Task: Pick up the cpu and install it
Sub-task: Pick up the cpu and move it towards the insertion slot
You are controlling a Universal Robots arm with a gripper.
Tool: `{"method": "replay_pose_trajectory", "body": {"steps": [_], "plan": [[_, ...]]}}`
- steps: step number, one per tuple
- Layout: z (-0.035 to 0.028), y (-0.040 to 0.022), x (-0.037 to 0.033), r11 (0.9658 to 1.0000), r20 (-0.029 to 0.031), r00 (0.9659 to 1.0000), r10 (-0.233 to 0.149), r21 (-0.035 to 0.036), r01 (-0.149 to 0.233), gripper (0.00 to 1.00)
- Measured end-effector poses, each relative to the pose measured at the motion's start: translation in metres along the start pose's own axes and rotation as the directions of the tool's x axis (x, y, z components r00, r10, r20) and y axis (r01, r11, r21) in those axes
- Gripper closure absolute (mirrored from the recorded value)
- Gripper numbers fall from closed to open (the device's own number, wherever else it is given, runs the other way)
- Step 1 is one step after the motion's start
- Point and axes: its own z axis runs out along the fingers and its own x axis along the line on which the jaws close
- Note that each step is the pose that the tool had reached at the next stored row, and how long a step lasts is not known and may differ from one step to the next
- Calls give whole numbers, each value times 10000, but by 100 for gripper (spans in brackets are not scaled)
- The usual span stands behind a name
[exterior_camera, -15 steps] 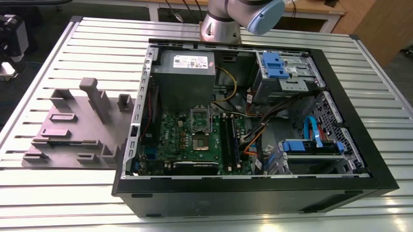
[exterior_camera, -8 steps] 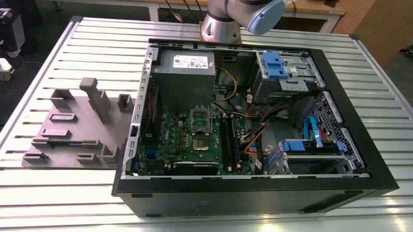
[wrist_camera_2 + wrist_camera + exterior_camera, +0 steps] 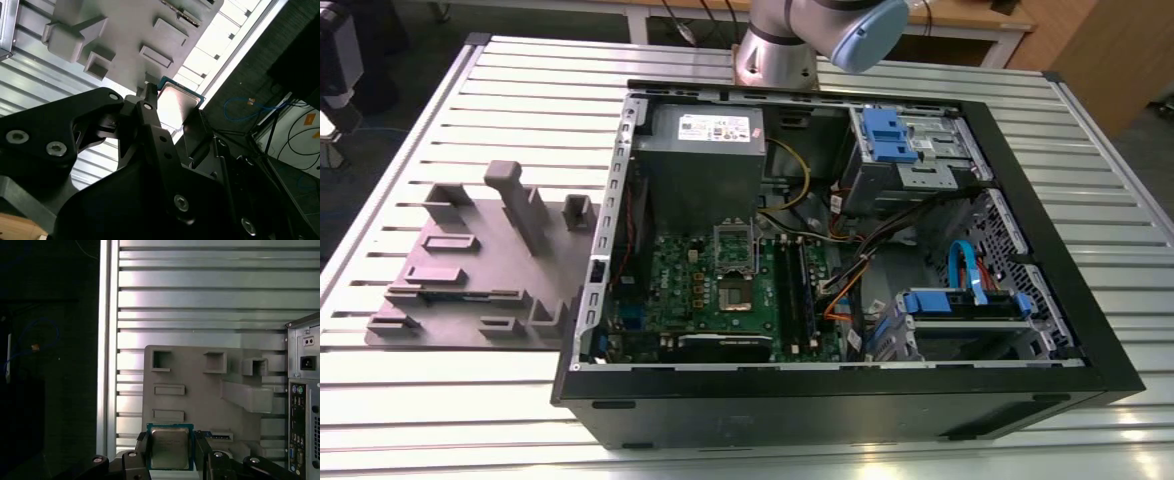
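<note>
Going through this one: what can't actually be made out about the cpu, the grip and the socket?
- cpu, first wrist view: its sides are covered by the fingers of the gripper.
- cpu face, second wrist view: washed out by glare.
- Socket on the motherboard, exterior view: too small to tell if it is empty.
- Arm, exterior view: cut off by the picture's edge.

The open computer case [image 3: 827,405] lies on the slatted table [image 3: 440,400]. The holder block [image 3: 454,280] is just beside it on the exterior view's left, and the arm's base [image 3: 777,55] stands behind its far side. Inside the case the motherboard [image 3: 700,285] lies toward the exterior view's left, with the power supply [image 3: 700,135] beyond it and a drive cage [image 3: 907,150] at the far right. In the first wrist view the cpu [image 3: 170,447] sits clamped in the gripper [image 3: 171,460], above the holder block.
</note>
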Motion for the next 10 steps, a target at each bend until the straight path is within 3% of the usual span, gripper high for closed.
{"method": "replay_pose_trajectory", "body": {"steps": [6, 10], "plan": [[-79, 3, 2, 10000, 1, 10000, -1, -1, 1, 55], [-85, 4, 2, 10000, 1, 10000, 1, 0, -1, 55]]}}
